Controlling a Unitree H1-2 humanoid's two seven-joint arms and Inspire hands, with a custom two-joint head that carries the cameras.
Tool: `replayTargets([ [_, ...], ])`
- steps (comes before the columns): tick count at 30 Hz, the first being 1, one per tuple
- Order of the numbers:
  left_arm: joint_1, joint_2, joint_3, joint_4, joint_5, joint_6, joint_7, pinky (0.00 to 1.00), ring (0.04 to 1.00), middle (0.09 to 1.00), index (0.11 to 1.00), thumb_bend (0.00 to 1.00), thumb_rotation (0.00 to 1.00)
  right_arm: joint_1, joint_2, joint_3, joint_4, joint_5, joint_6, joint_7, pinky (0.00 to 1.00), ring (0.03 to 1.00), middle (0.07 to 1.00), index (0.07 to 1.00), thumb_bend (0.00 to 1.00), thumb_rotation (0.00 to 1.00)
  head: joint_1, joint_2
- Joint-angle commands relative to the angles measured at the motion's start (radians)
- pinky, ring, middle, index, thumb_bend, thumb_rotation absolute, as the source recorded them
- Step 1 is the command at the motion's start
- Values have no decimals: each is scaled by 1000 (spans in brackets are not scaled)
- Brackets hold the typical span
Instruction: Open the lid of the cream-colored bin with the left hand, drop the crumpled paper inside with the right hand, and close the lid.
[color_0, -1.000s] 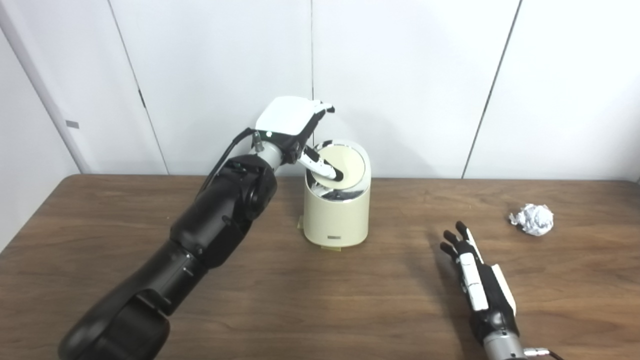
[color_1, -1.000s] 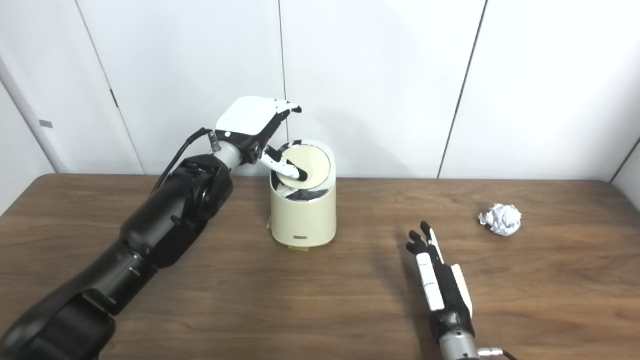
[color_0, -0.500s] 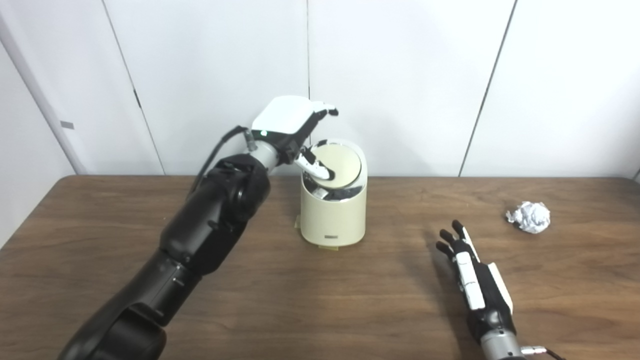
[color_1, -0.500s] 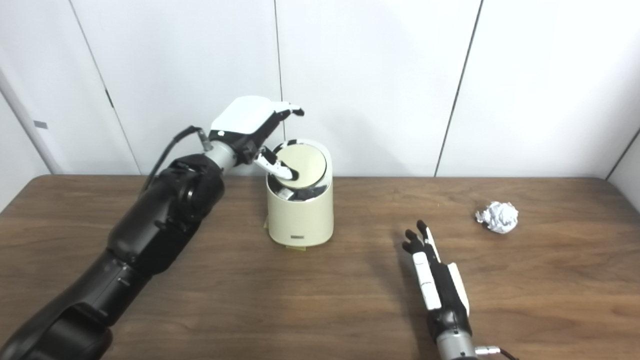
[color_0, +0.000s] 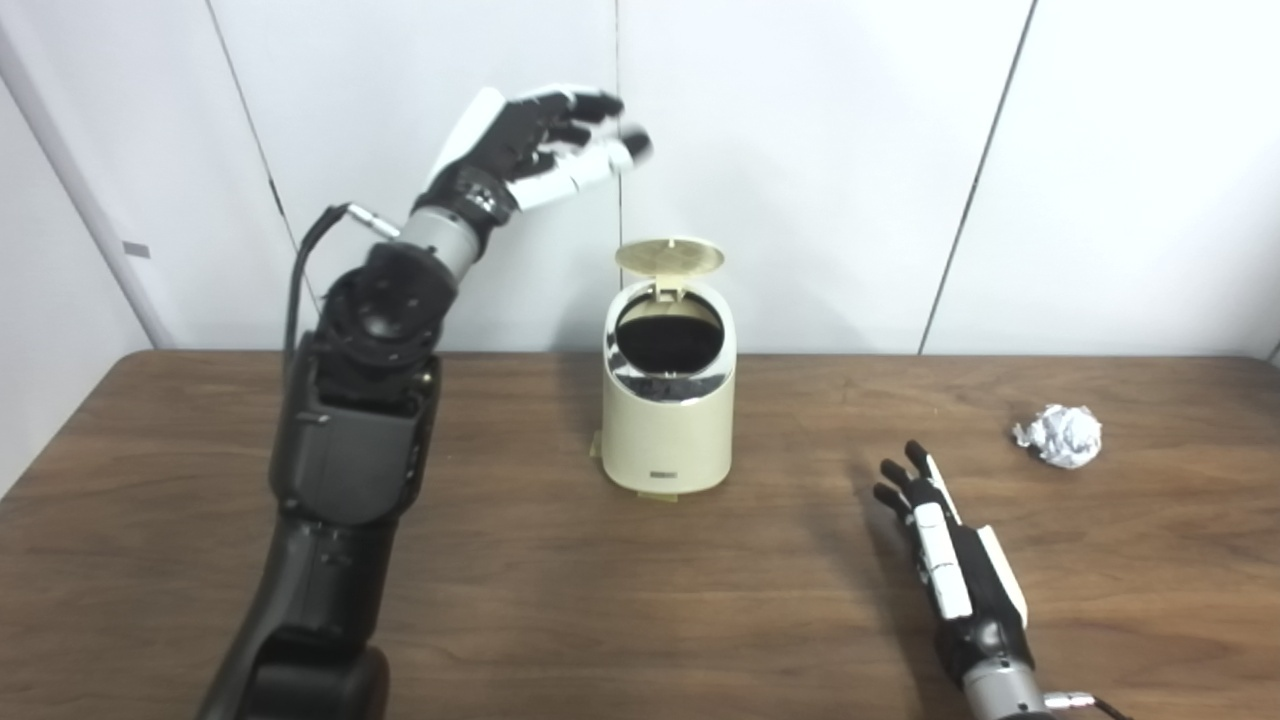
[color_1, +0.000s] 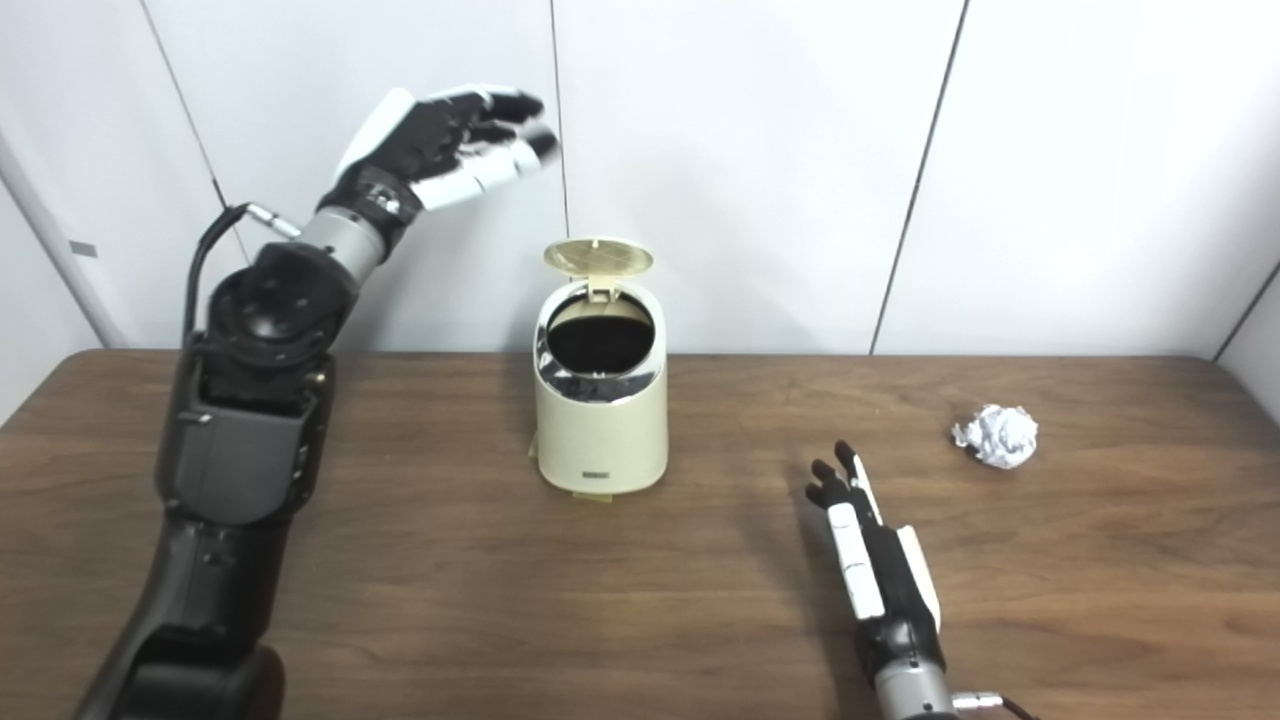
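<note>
The cream-colored bin (color_0: 668, 420) stands at the back middle of the table. Its round lid (color_0: 669, 256) stands up on its rear hinge and the dark opening (color_0: 668, 342) shows. My left hand (color_0: 535, 150) is raised high above and to the left of the bin, open, fingers spread, touching nothing. The crumpled paper (color_0: 1058, 434) lies on the table at the far right. My right hand (color_0: 935, 535) hovers above the table, open and empty, to the near left of the paper and apart from it.
The wooden table (color_0: 560, 590) runs across the whole view, with white wall panels (color_0: 830, 150) close behind the bin. A small pale tab (color_0: 596, 446) sticks out at the bin's left base.
My left hand has let go of the lid and swung up and to the left, well clear of the bin. The lid has sprung open. The right hand has not moved.
</note>
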Motion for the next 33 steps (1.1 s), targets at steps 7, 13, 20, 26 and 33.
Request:
replayTargets([
  [7, 217, 3, 119, -115, -217, -66, 68, 880, 885, 879, 883, 494, 734, -31, 5, -16, -24, 29, -8, -3, 996, 912, 939, 1000, 539, 1000, -12, 6],
  [13, 455, -27, 130, -208, -299, -101, 105, 941, 920, 912, 928, 583, 895, -48, -3, -33, -41, 31, 10, -9, 951, 920, 950, 1000, 553, 936, -20, 8],
  [20, 644, -51, 84, -235, -322, -197, 134, 923, 938, 951, 967, 604, 908, -70, -40, -63, -80, 40, 22, -3, 879, 894, 942, 967, 606, 626, -40, 16],
  [26, 751, -118, 50, -202, -339, -293, 180, 944, 958, 967, 983, 598, 915, -99, -100, -106, -50, 43, -35, -1, 876, 920, 934, 930, 685, 390, -52, 16],
  [33, 794, -148, 50, -144, -356, -357, 210, 959, 965, 973, 980, 535, 875, -135, -198, -128, -114, -103, -16, -45, 765, 857, 883, 883, 767, 275, -142, 28],
])
